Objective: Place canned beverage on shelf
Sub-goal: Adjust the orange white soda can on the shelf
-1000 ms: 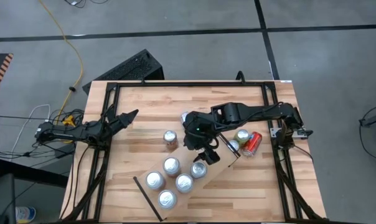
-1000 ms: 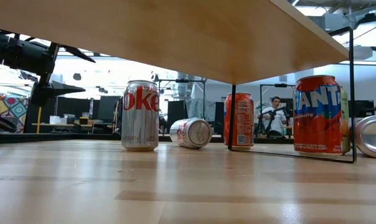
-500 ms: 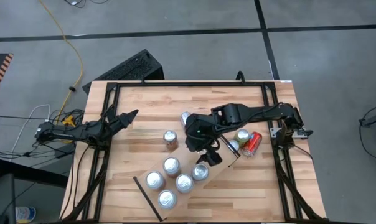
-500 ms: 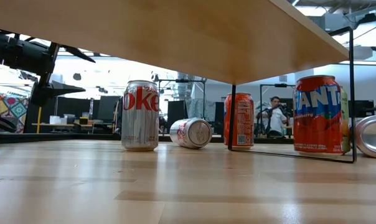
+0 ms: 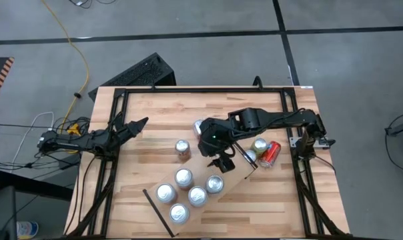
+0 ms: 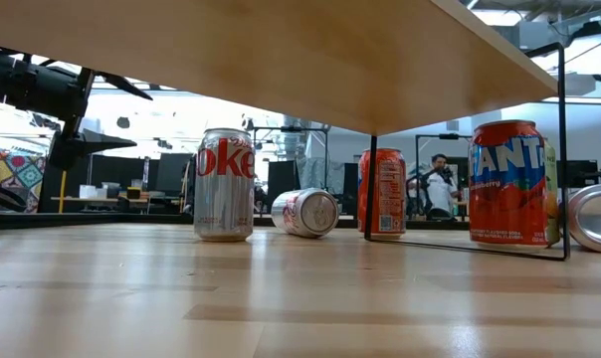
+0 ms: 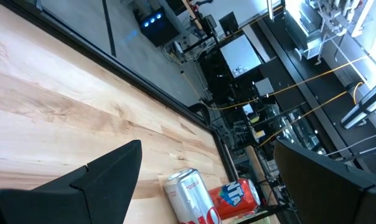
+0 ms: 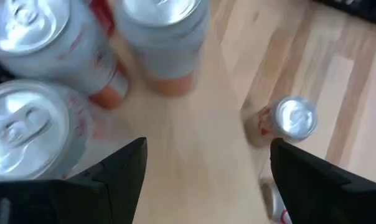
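Listing by view.

High view: right gripper (image 5: 222, 162), fingers apart and holding nothing, has drawn back toward one o'clock from the can (image 5: 215, 183) it was hovering over a second ago. That can stands upright on the shelf (image 5: 238, 173), at the three o'clock end of a cluster of five. Left gripper (image 5: 139, 124) waits at the table's nine o'clock edge, unmoved.

Low view: shelf underside (image 6: 310, 60) overhead. A silver can (image 6: 224, 184) stands upright and another can (image 6: 305, 212) lies on its side, both as before.

Left wrist view: left gripper (image 7: 208, 144) fingers apart, empty.

Right wrist view: right gripper (image 8: 206, 146) fingers spread with bare wood between them, can tops nearby.

Judgement: this can appears delivered. Loose cans remain at the shelf's twelve and two o'clock, so more fetching is likely.
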`<action>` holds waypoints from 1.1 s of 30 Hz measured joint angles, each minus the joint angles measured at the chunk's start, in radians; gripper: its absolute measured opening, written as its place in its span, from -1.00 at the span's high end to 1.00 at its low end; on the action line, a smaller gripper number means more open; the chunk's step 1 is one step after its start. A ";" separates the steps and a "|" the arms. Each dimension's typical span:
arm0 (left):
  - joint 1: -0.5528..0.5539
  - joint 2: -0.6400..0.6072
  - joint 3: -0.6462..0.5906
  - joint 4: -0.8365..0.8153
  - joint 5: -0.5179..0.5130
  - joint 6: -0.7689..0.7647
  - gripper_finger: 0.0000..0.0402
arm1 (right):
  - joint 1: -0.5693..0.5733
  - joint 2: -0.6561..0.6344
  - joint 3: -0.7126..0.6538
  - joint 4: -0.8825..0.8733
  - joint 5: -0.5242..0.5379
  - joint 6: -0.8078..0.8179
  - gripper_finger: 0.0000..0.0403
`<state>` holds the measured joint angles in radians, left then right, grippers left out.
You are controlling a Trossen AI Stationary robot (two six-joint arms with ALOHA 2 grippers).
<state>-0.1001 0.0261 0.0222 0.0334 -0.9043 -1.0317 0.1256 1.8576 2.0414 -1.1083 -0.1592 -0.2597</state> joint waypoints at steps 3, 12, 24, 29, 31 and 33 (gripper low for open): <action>0.000 0.000 0.000 0.000 0.000 0.000 -0.75 | -0.006 0.000 0.003 0.049 0.001 -0.004 -0.57; 0.000 0.000 0.000 0.000 0.001 -0.006 -0.75 | -0.011 0.001 0.005 0.181 -0.054 -0.022 -0.54; 0.000 0.000 0.000 0.000 0.003 -0.024 -0.75 | -0.020 0.065 -0.001 0.128 -0.059 0.000 0.17; 0.000 0.000 0.000 0.000 0.003 -0.024 -0.75 | -0.025 0.072 -0.001 0.077 -0.068 -0.022 0.71; 0.000 0.000 0.000 0.000 0.003 -0.024 -0.75 | -0.025 0.071 -0.001 0.080 -0.090 -0.034 0.91; 0.000 0.000 0.000 0.000 0.003 -0.024 -0.75 | -0.022 0.077 -0.001 0.092 -0.096 -0.038 0.96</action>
<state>-0.1001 0.0261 0.0219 0.0338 -0.9012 -1.0554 0.1034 1.9348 2.0407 -1.0166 -0.2549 -0.2974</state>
